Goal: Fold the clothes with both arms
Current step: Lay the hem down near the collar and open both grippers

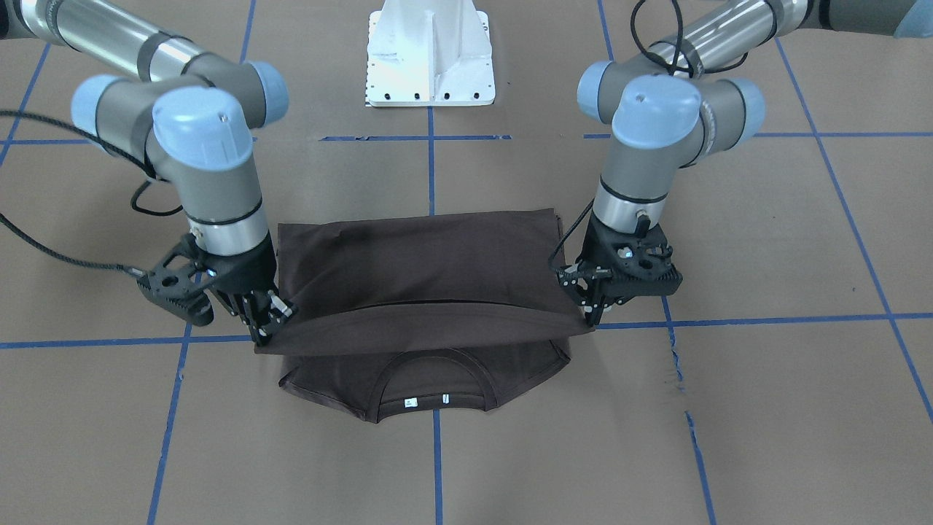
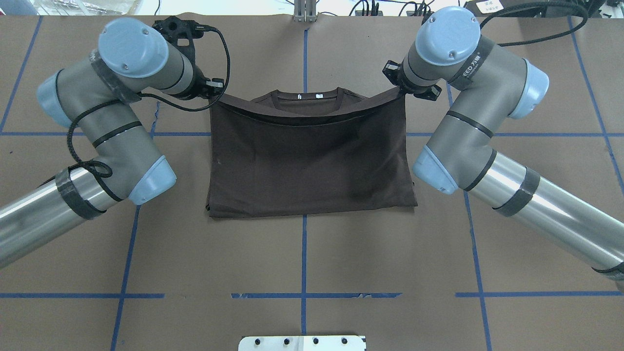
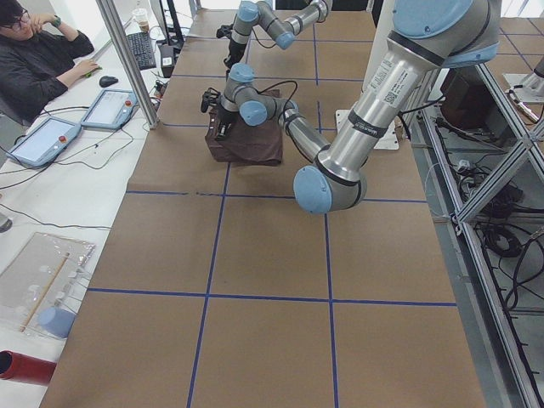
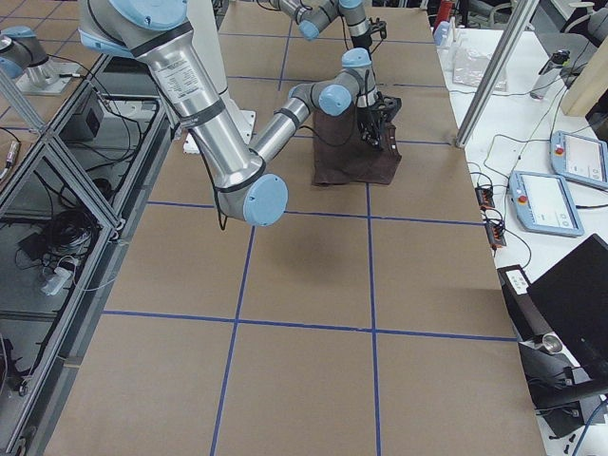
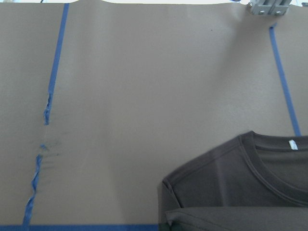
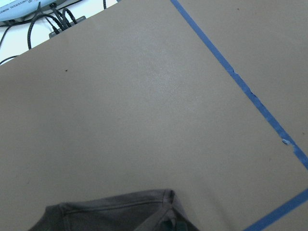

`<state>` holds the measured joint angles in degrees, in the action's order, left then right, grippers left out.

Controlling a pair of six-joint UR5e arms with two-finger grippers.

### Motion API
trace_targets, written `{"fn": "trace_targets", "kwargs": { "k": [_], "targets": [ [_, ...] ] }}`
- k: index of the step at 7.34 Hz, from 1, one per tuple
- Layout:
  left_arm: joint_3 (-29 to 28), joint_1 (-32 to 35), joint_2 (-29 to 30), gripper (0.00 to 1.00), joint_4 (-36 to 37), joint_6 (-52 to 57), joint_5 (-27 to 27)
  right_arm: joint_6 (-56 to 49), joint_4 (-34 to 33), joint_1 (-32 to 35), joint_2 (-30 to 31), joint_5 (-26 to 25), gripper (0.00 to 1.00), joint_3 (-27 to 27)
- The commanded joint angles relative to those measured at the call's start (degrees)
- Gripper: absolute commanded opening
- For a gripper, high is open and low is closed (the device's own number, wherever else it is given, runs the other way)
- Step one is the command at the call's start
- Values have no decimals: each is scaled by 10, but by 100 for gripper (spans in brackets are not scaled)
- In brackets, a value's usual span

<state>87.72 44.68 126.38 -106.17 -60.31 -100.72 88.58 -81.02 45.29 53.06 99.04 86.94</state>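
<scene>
The dark brown T-shirt (image 1: 423,270) lies on the brown table, folded over itself. Its ribbed collar (image 1: 430,386) shows beyond the raised folded edge, also in the overhead view (image 2: 304,100). My left gripper (image 1: 594,313) is shut on one corner of the lifted edge, and shows in the overhead view (image 2: 214,95). My right gripper (image 1: 266,332) is shut on the other corner, and shows in the overhead view (image 2: 400,92). The edge hangs taut between them, slightly above the chest area. The left wrist view shows the collar and shoulder (image 5: 240,192). The right wrist view shows a shoulder (image 6: 120,211).
The white pedestal base (image 1: 430,58) stands behind the shirt. Blue tape lines (image 2: 304,243) grid the table. An operator (image 3: 38,59) sits at a side desk with tablets (image 3: 42,140) past the table's far edge.
</scene>
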Motion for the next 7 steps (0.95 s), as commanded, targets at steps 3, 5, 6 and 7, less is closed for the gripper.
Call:
{"fn": "trace_targets", "kwargs": {
  "k": [3, 5, 6, 7],
  "targets": [
    [-162, -5, 41, 0, -115, 11, 3, -11, 89, 0, -13, -2, 0, -117],
    [-164, -6, 38, 30, -118, 25, 3, -20, 89, -1, -10, -5, 49, -118],
    [-161, -5, 34, 99, -119, 53, 3, -51, 89, -9, -15, -36, 99, -117],
    [-144, -4, 26, 100, -129, 76, 3, -77, 89, -2, -15, -33, 100, -112]
  ]
}}
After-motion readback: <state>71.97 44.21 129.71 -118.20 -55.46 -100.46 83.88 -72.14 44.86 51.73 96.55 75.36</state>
